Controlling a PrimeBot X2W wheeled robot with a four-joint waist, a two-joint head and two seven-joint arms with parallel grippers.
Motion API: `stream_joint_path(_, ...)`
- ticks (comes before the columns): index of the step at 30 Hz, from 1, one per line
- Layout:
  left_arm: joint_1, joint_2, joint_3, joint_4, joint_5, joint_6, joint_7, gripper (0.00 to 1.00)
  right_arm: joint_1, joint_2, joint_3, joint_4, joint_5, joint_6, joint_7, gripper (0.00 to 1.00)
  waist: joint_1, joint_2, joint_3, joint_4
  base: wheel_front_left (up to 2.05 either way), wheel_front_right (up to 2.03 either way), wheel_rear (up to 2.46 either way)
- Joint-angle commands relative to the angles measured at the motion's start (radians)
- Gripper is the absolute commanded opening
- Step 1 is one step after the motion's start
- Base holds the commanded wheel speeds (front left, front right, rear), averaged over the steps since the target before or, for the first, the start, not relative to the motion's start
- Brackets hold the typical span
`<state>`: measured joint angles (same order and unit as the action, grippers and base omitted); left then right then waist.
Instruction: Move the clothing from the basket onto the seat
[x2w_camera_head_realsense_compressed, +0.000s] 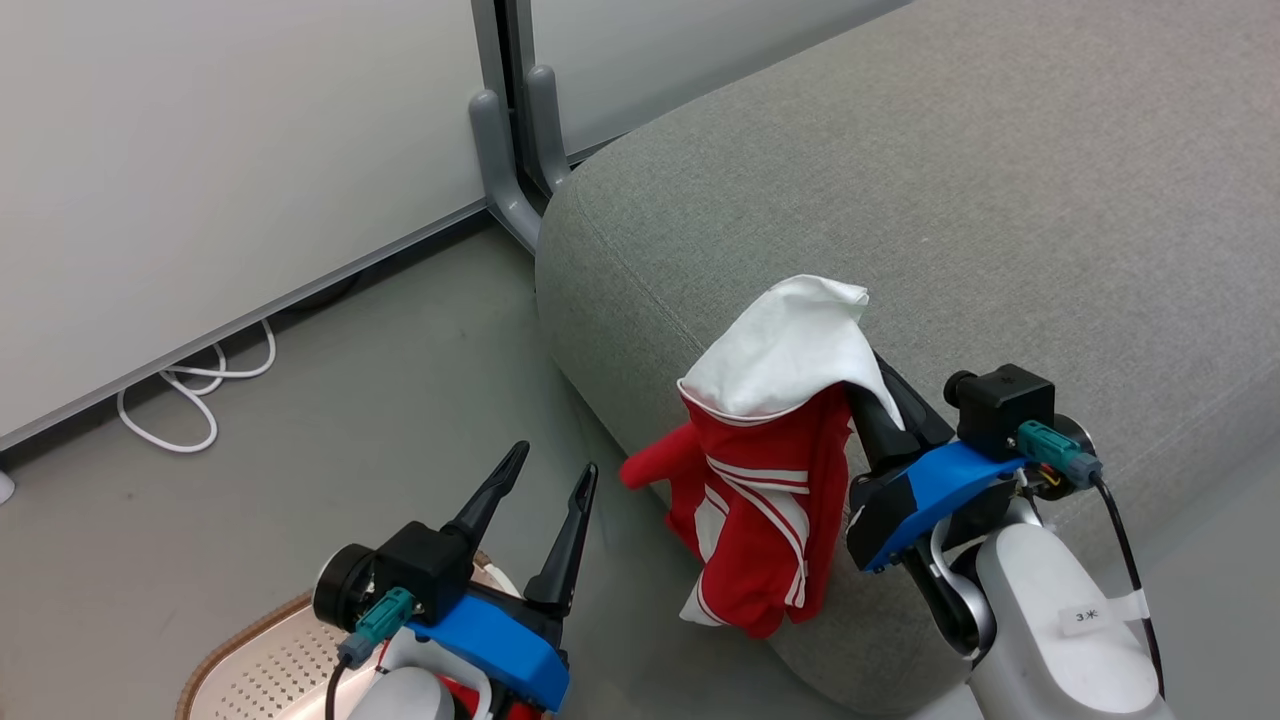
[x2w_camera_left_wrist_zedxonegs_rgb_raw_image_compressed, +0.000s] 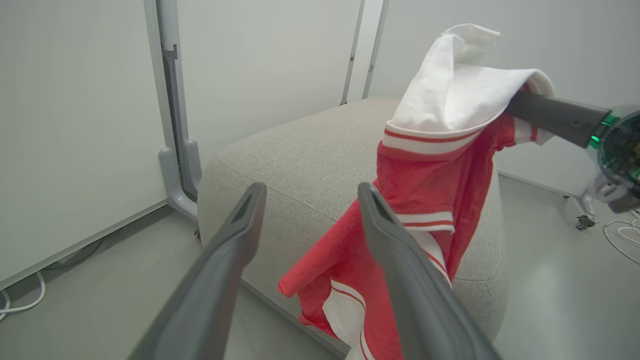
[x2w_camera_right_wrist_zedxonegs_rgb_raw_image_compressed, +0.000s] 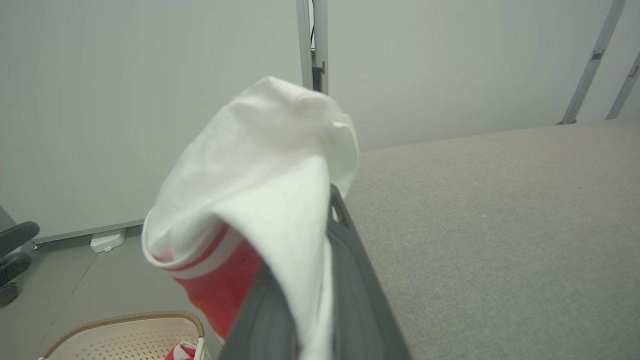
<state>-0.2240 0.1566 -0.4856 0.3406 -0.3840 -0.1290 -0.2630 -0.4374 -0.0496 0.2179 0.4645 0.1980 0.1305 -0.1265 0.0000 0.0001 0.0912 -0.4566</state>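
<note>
Head view: right gripper (x2w_camera_head_realsense_compressed: 885, 405) clamped on a red-and-white striped fabric garment (x2w_camera_head_realsense_compressed: 765, 480), which hangs by the rounded corner of the light-grey upholstered seat (x2w_camera_head_realsense_compressed: 950, 200). Left gripper (x2w_camera_head_realsense_compressed: 555, 458) is spread and empty, above the cream perforated basket (x2w_camera_head_realsense_compressed: 250, 650).
Left wrist view: garment dangles before the seat; contact unclear.
Right wrist view: white panel drapes the closed fingers (x2w_camera_right_wrist_zedxonegs_rgb_raw_image_compressed: 350, 280); a red fabric scrap (x2w_camera_right_wrist_zedxonegs_rgb_raw_image_compressed: 181, 352) lies in the basket.

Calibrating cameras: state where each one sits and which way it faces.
Head view: on the head, facing down at seat, garment, basket; left gripper open, right gripper shut on garment.
Left wrist view: on the left wrist, facing along its own fingers toward the seat corner and hanging garment.
Right wrist view: on the right wrist, facing along its cloth-draped fingers across the seat.
Head and right wrist views share the basket.
</note>
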Motion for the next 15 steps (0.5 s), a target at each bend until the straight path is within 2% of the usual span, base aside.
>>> stream_joint_path(1,-0.013,0.007,0.0,0.002,0.006,-0.002,-0.003,1.0,-0.003,-0.002,-0.003,0.002,0.004,0.0,-0.009,0.0,0.0,-0.0001,0.003,-0.003,0.0,0.0,0.0)
stream_joint_path(15,-0.029,0.017,-0.006,0.0,0.005,-0.002,-0.003,1.0,-0.047,-0.002,-0.037,0.004,-0.007,0.0,-0.004,0.0,0.0,-0.0001,0.034,0.017,0.0,0.0,0.0)
